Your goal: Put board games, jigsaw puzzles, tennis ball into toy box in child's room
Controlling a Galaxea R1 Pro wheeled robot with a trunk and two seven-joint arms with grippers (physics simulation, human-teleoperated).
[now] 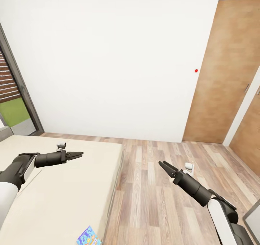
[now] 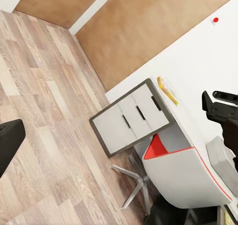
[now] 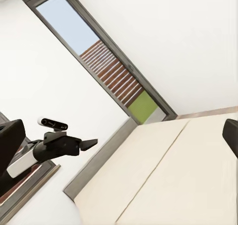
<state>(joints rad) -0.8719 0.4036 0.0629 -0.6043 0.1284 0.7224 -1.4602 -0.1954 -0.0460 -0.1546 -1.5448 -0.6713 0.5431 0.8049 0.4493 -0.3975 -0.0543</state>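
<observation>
Head view shows the child's room: a big white wall, a wood door (image 1: 231, 71) and a plank floor (image 1: 159, 198). The bed (image 1: 61, 191) is the biggest thing near the robot, and it lies low on the left side.

The left tool (image 1: 78, 153) hangs over the bed. Its two fingers stand apart with nothing between them. The right tool (image 1: 162, 164) hangs over the floor, beside the bed. Its fingers are a little apart and it holds nothing.

One board game (image 1: 88, 236), the blue one, lies flat at the near edge of the bed, cut off at the bottom of the view. It sits between the two arms and closer to the robot than both tools, so I think a tool must pull back and go down. The left arm looks a bit nearer. I cannot tell its long way.

Left wrist view shows the tabletop (image 2: 196, 86) with white drawers (image 2: 130, 117) and a chair (image 2: 186, 178).
</observation>
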